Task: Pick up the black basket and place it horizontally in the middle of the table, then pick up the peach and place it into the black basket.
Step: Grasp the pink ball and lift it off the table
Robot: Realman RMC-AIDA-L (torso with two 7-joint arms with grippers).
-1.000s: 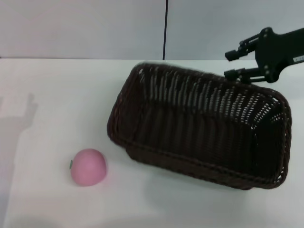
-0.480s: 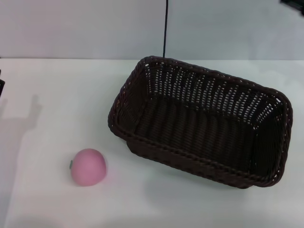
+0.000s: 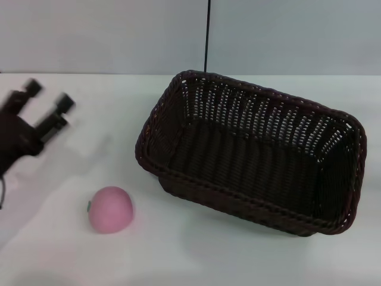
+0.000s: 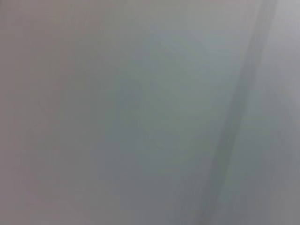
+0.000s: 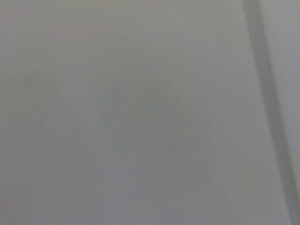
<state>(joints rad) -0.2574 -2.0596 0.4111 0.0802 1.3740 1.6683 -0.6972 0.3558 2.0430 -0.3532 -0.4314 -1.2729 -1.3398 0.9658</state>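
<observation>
The left claw (image 3: 49,95), fingers spread wide and empty, hangs above the worktop (image 3: 196,256); the peach (image 3: 111,209) lies below-right of it, the basket (image 3: 256,155) farther right.

I see the table (image 3: 71,256) filling the head view from the lower edge up to a grey wall at the top. Two things lie on it. The basket (image 3: 253,152) sits right of centre, open side up, its long axis slanting from upper left down to lower right. The peach (image 3: 111,209) rests at lower left, well apart from the basket's near corner.
</observation>
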